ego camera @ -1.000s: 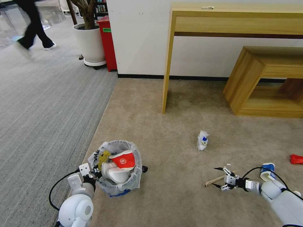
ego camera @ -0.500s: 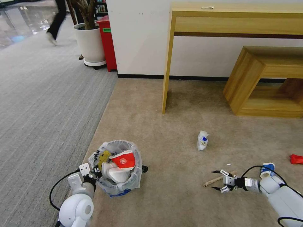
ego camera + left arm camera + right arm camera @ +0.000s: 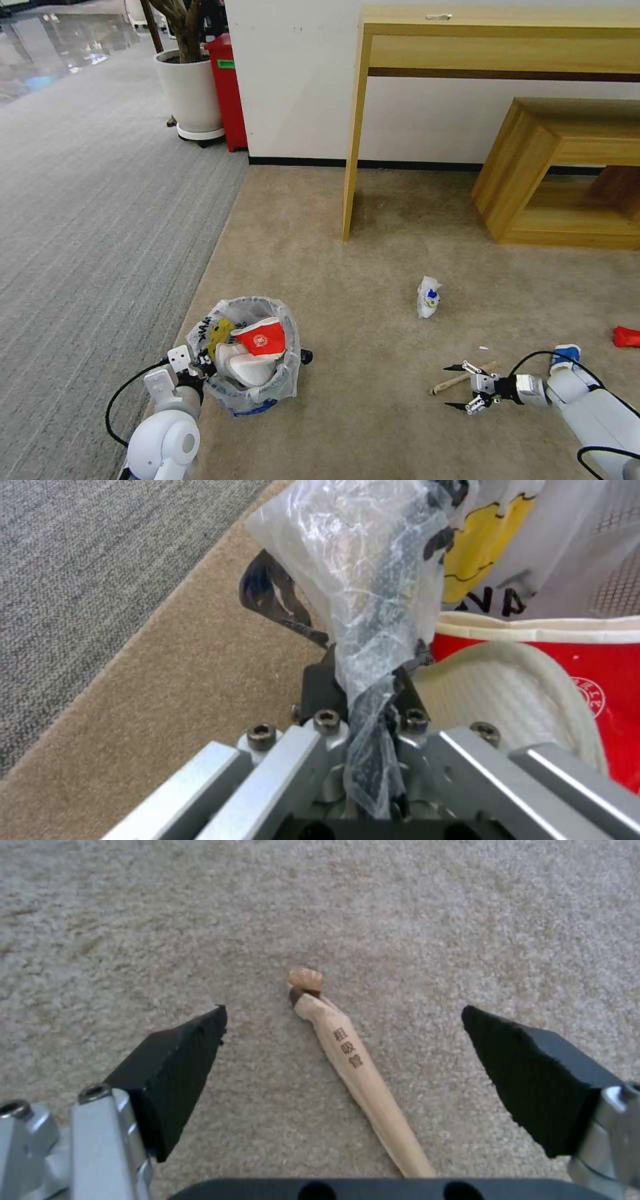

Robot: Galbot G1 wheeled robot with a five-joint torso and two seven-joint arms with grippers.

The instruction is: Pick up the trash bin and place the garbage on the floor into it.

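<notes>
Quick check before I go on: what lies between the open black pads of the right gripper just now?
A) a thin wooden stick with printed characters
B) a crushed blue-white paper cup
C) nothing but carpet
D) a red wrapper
A: the right wrist view shows the thin wooden stick lying on the beige carpet floor between the open right gripper pads, untouched.

Right end effector (image 3: 456, 386) agape, left (image 3: 200, 363) clamped.

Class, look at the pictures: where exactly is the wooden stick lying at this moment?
In the head view the wooden stick lies on the beige carpet at lower right, between the open right gripper's fingers.
</notes>
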